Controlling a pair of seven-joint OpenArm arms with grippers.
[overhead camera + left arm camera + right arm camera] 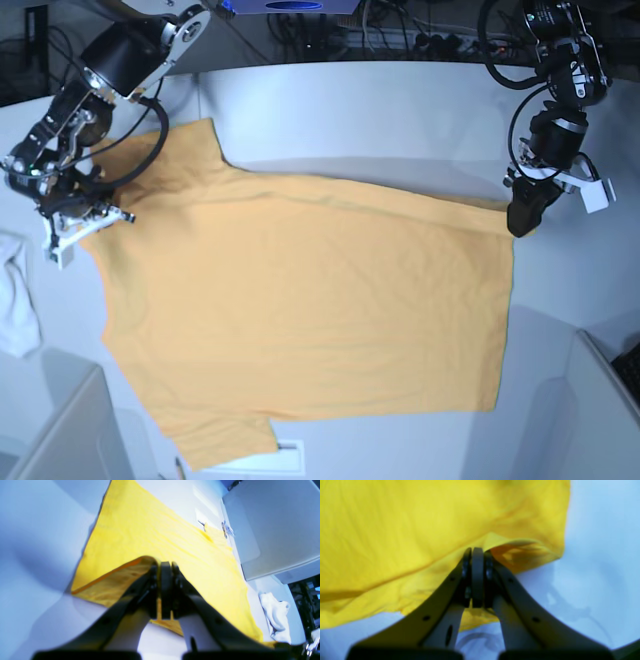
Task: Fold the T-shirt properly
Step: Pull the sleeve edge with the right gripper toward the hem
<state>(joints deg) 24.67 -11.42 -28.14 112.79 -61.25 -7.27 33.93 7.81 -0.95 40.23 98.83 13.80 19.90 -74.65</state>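
I found the T-shirt [300,310] flat on the counter [400,120]. Left gripper [166,566] and right gripper [477,552] each pinched an opposite edge.

One T-shirt [310,310], yellow-orange, on one pale surface [400,120]. Two arms, one hand each: left hand [522,222], right hand [78,222], both pinched on shirt fabric. One white cloth [15,300] at the edge. Two pale grey bins, one [55,430] at either near corner [610,400].
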